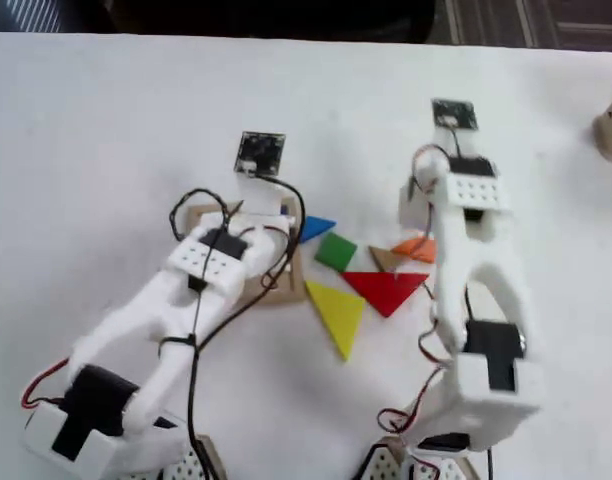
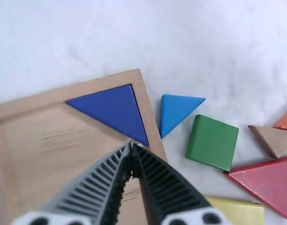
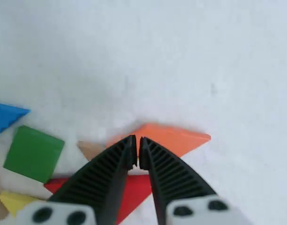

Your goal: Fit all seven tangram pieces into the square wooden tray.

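The square wooden tray (image 2: 64, 95) lies on the white desk (image 1: 106, 150) under the left arm, pale, with a raised rim and a bare grained floor. One piece sits inside it: a large dark blue triangle (image 2: 110, 110) tucked into a corner, two of its edges against the rim. The left end effector (image 2: 132, 149) hangs above the tray's rim near that triangle's lower point, its ridged black fingers closed to a thin slit with nothing between them. The other six pieces lie on the desk just beside the tray: a small light blue triangle (image 2: 176, 111) close to the rim, a green square (image 2: 212, 142) next to it, then a small tan triangle (image 2: 272, 139), a large red triangle (image 2: 268, 180), a yellow triangle (image 1: 338, 310) and an orange piece (image 3: 169, 136). The right end effector (image 3: 136, 140) is poised over the orange piece, fingers drawn almost together and gripping nothing.
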Available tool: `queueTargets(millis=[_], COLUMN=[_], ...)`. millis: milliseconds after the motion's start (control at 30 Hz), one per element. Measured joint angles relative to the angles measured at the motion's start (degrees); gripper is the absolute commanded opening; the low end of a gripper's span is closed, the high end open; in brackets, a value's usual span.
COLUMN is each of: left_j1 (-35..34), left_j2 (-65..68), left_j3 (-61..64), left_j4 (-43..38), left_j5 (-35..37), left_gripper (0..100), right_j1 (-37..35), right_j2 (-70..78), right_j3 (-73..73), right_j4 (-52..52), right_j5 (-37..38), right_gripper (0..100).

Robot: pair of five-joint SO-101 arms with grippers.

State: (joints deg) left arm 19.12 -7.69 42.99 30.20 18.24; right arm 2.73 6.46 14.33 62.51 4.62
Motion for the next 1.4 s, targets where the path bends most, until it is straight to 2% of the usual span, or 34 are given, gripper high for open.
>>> queueTargets(millis=[200,367,433,567,900,1167,1400], left_j1=[0.44,5.8,8.35,12.13,16.62,16.62,16.62], left_j2=[0.0,0.0,0.0,0.62,20.22,18.46,7.38], left_j3=[0.0,0.0,-0.35,-4.31,-18.99,-18.9,-8.18], left_j4=[-2.64,-3.96,-3.96,-3.96,-3.34,6.86,7.91], left_j5=[0.0,0.0,0.0,0.0,0.0,0.0,0.0], left_gripper=[2,3,7,17,18,18,18], right_j1=[9.05,15.12,16.18,17.76,19.08,18.9,18.11], right_j2=[-5.98,-7.74,-7.82,-7.82,-7.91,-7.91,-2.99], right_j3=[11.87,15.38,15.74,16.0,19.52,19.78,18.55], right_j4=[-3.87,-7.12,-8.97,-10.37,-14.86,-16.53,-16.53], right_j5=[2.11,2.11,2.11,2.11,2.29,2.9,5.71], right_gripper=[1.7,1.7,1.7,1.7,1.7,1.7,1.7])
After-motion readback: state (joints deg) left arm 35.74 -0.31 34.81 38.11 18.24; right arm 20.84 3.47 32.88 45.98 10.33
